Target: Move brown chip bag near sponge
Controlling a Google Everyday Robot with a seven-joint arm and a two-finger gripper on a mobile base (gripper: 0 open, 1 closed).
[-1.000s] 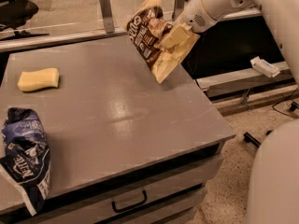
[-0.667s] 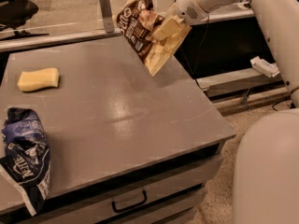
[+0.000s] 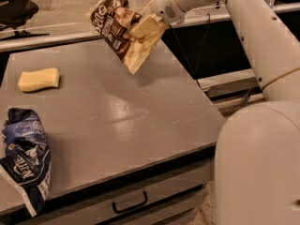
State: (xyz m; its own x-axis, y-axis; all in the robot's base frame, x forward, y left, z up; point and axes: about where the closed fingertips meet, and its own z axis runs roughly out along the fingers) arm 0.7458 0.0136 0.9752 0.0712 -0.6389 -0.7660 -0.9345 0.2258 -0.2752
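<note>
The brown chip bag (image 3: 120,29) hangs tilted in the air above the far part of the grey table (image 3: 117,111), with a dark brown middle and pale yellow ends. My gripper (image 3: 146,26) is shut on the bag's right side and holds it clear of the table top. The sponge (image 3: 39,79), a pale yellow block, lies on the table at the left, well to the left of the bag and lower in the view.
A dark blue and white bag (image 3: 26,156) lies at the table's front left corner. A drawer with a handle (image 3: 130,203) sits under the front edge. My white arm and base (image 3: 262,139) fill the right side. A rail (image 3: 47,36) runs behind the table.
My gripper has carried the brown chip bag to the left and slightly up, over the far edge of the table. The sponge and the blue bag have not moved.
</note>
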